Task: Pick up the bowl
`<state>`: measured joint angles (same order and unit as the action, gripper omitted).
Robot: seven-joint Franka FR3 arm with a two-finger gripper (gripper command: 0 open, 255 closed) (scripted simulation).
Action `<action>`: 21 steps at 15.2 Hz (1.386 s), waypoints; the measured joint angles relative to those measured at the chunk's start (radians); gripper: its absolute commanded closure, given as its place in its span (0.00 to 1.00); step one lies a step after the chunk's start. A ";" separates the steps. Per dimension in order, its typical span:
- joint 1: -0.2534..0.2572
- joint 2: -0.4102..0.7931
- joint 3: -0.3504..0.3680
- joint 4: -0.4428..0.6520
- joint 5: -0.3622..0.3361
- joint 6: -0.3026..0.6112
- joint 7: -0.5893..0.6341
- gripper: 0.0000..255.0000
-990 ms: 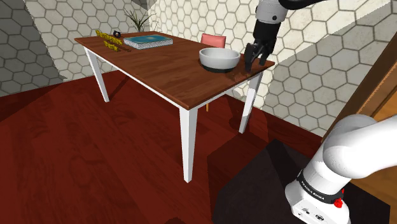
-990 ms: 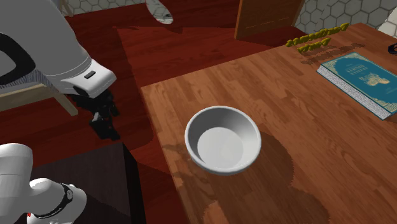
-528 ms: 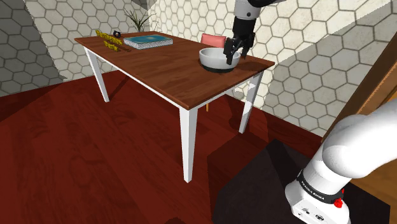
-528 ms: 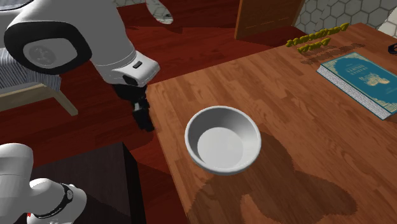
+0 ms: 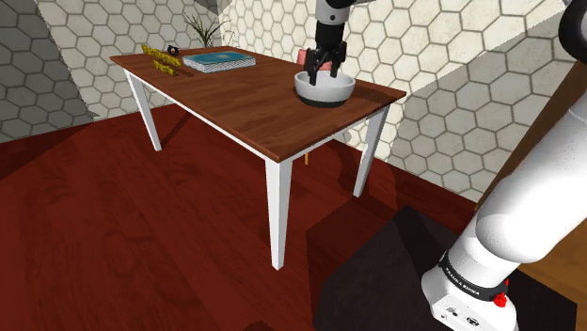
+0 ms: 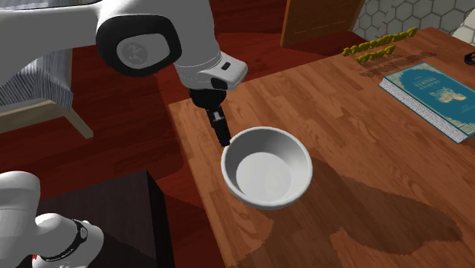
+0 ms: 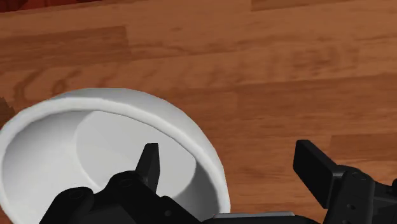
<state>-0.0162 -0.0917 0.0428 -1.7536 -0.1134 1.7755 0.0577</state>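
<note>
The gripper (image 5: 325, 75) has swung in from the table's edge and now hangs at the bowl (image 5: 325, 91). The bowl sits upright on the table (image 5: 240, 103), near the corner at the shoulder view's right. The fingers (image 7: 150, 164) stand apart astride the rim, one over the hollow and one outside, clasping nothing.

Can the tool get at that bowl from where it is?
Probably yes: the open tool hangs right over the bowl's rim, one finger above the inside, the other outside over the table, with nothing in between.
</note>
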 measured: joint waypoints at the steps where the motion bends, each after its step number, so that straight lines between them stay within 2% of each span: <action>1: 0.001 0.037 0.001 0.043 -0.003 -0.005 0.001 0.00; 5: 0.002 0.208 0.002 0.258 -0.014 -0.044 -0.006 0.00; 6: 0.002 0.224 0.002 0.272 -0.015 -0.042 -0.007 0.00; 13: 0.000 0.226 0.000 0.191 -0.017 0.042 0.000 0.00; 14: 0.000 0.227 0.000 0.186 -0.018 0.048 0.001 1.00; 21: 0.000 0.226 0.001 0.180 -0.017 0.054 0.002 1.00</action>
<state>-0.0164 0.1339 0.0433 -1.5740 -0.1309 1.8294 0.0595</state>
